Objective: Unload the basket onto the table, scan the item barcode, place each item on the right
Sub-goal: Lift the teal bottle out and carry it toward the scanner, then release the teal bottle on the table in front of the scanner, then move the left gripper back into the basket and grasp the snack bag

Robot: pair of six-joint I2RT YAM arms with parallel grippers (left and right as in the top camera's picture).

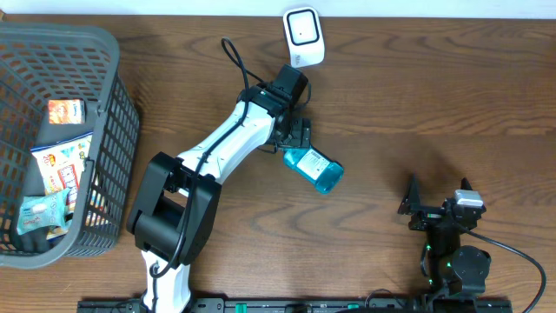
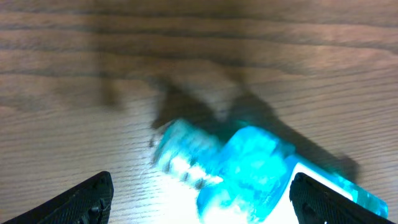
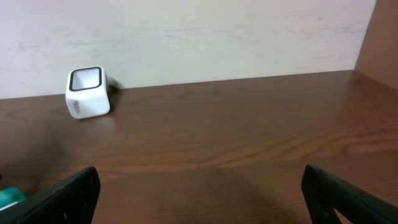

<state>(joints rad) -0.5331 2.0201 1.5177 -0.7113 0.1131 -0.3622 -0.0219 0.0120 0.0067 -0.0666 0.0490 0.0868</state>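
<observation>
Table (image 1: 417, 87): dark wood. Basket (image 1: 113, 104) sits at its left end, with a few packets (image 1: 61, 165) inside.

My left arm (image 1: 234, 139) reaches diagonally across the middle toward the far edge. Left gripper (image 2: 199, 193): jaws spread wide, gripping nothing. In the wrist view one finger (image 2: 84, 199) sits at each bottom corner.

Bottle (image 1: 314, 169): teal, lying on its side on the table at mid-table, just on the near-right side of my left gripper. The wrist view is blurred. It shows the bottle below the jaws, lying slantwise across the gap. Its cap end points toward the left finger and its other end runs under the right finger. Neither finger looks pressed against it. Can't read a barcode from here.

Right gripper (image 3: 199, 193): raised over the near-right of the table, jaws fully apart, empty, well apart from the bottle.

Scanner (image 1: 303, 35): small white unit at the far edge, beyond my left gripper. Bottle isn't in front of it.
</observation>
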